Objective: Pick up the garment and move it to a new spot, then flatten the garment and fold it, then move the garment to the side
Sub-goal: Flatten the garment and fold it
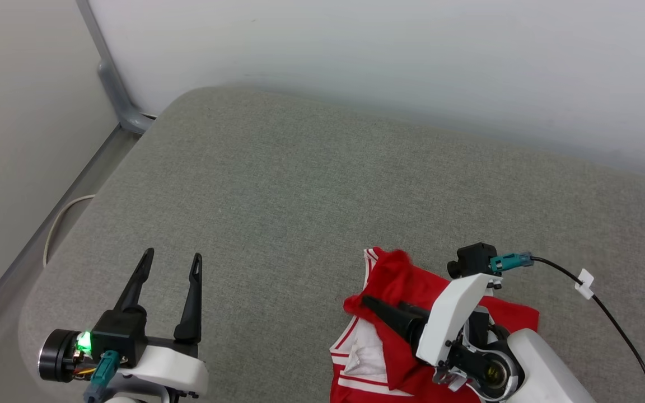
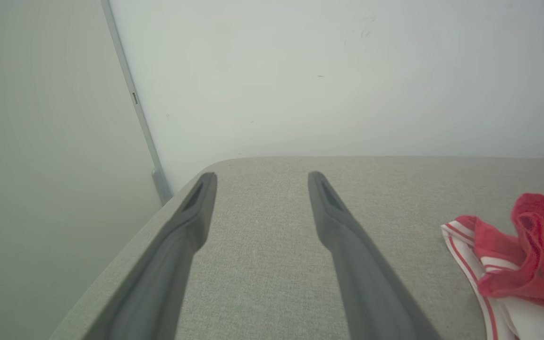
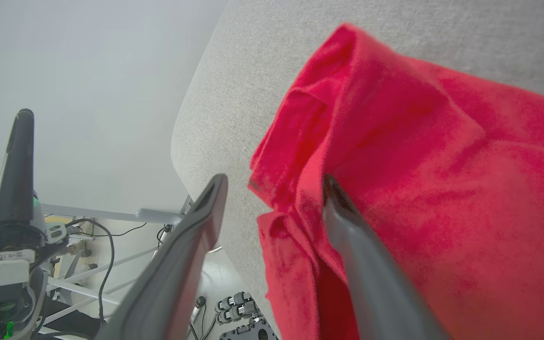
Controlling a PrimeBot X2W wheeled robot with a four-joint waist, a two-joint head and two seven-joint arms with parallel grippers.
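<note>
**Position.** The garment (image 1: 398, 277) lies partly spread out, its left end bunched up, at the lower right of the head view, on the grey fabric-covered counter (image 1: 277, 196). It runs off the bottom edge of the frame. In the left wrist view it sits at the right edge, well apart from the left gripper (image 1: 172, 254).

**Jaws.**
- The right gripper (image 3: 272, 179) has its jaws spread and grips nothing. One finger lies against the red cloth. The other stands off beside the edge of a raised fold.
- The left gripper's jaws are also spread and empty. It hovers over bare counter at the lower left of the head view.

**Reason for the arrangement (judgement).**
- The right arm is positioned at the fold, where cloth stands up enough to be pinched.
- The left arm is held clear, leaving the counter free for spreading the garment.
- Flattening and folding are not yet done.

**Orientation.**
- The striped trim and a white panel show along the garment's left side, running roughly up and down the frame. This suggests the long axis lies that way.
- No lettering is visible.
- Which end is the collar cannot be determined.
</note>
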